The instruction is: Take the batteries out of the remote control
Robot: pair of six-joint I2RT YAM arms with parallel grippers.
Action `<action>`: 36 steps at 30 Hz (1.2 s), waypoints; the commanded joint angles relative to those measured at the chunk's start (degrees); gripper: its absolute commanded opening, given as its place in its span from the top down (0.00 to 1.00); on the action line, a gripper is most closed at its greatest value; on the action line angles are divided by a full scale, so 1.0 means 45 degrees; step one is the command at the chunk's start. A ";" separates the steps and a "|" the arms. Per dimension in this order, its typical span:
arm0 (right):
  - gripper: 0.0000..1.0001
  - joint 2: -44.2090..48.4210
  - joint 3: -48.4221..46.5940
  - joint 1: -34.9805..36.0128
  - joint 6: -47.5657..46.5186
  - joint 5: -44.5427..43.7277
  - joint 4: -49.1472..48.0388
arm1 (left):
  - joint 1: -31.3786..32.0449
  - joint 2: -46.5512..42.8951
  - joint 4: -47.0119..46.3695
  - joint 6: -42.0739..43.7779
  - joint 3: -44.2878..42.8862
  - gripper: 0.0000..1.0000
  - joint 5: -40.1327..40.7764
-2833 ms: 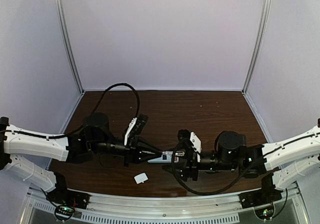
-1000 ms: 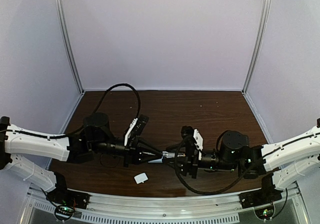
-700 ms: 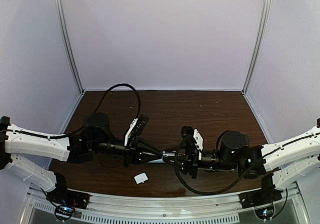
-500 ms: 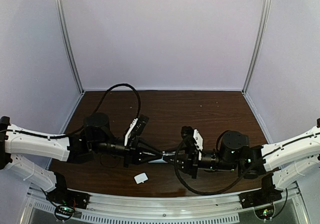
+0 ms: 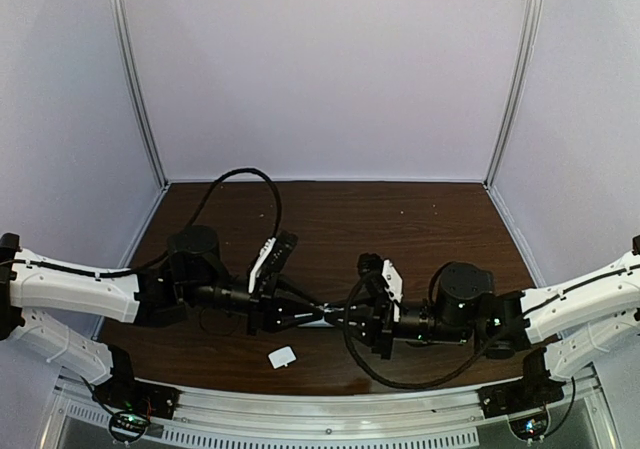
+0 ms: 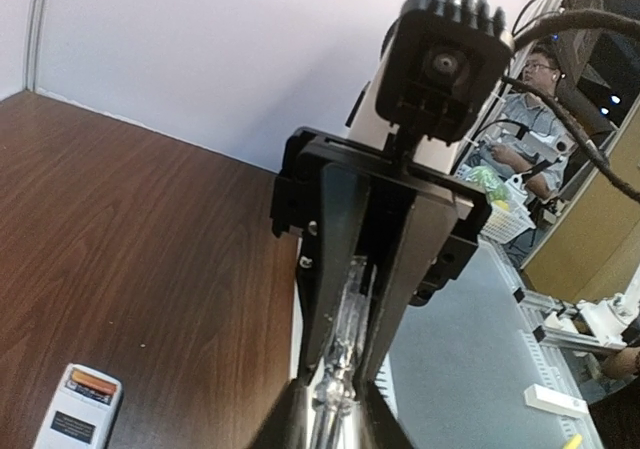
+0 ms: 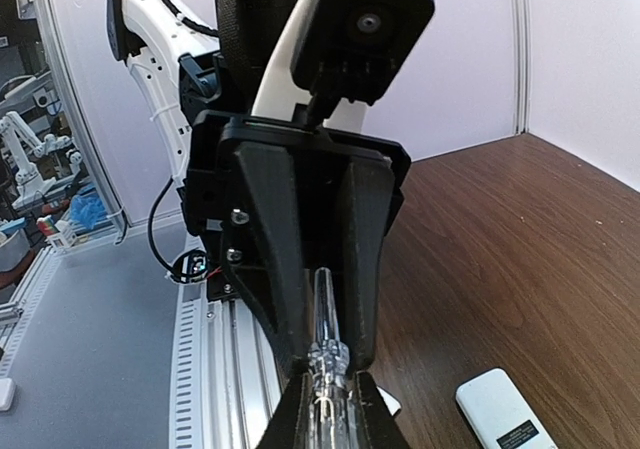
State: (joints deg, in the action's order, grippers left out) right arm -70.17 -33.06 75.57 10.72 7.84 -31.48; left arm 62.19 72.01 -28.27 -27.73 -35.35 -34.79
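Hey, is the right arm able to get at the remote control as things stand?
Probably not yet. The right gripper is shut on the screwdriver, which the left gripper also clasps. The remote control lies in the open on the table nearby; nothing else blocks it.

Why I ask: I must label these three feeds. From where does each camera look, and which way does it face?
Top external: above and behind the bases, looking down at the table; both arms show, left hand and right hand meeting mid-table.
Left wrist: on the left arm, facing rightward past its own fingers at the right hand; screwdriver between, remote control below.
Right wrist: mirrored, facing leftward past its own fingers at the left hand.
Shared: both wrist views show the screwdriver and remote control.
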 commanded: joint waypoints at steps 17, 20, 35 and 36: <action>1.00 0.0319 -0.1061 0.0029 0.1168 -0.5560 0.3253 | 0.0010 -0.0446 0.3603 0.0917 -0.0666 0.03 0.5209; 1.00 0.0450 -0.0990 0.0037 0.1316 -0.6332 0.3418 | 0.0025 -0.0226 0.4654 -0.0059 -0.1020 0.03 0.7586; 1.00 0.1170 -0.1111 -0.0087 0.1977 -0.7951 0.4974 | 0.0273 0.2220 0.6853 0.1746 -0.2445 0.03 1.0497; 1.00 0.1312 -0.1111 -0.0096 0.2005 -0.8001 0.5125 | 0.0275 0.2377 0.6771 0.2111 -0.2396 0.03 1.0473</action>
State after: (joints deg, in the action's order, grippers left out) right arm -66.89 -36.45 75.46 18.48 -25.41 -12.19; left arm 62.67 80.42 1.10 -25.89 -44.95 10.98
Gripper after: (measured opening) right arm 0.134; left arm 0.965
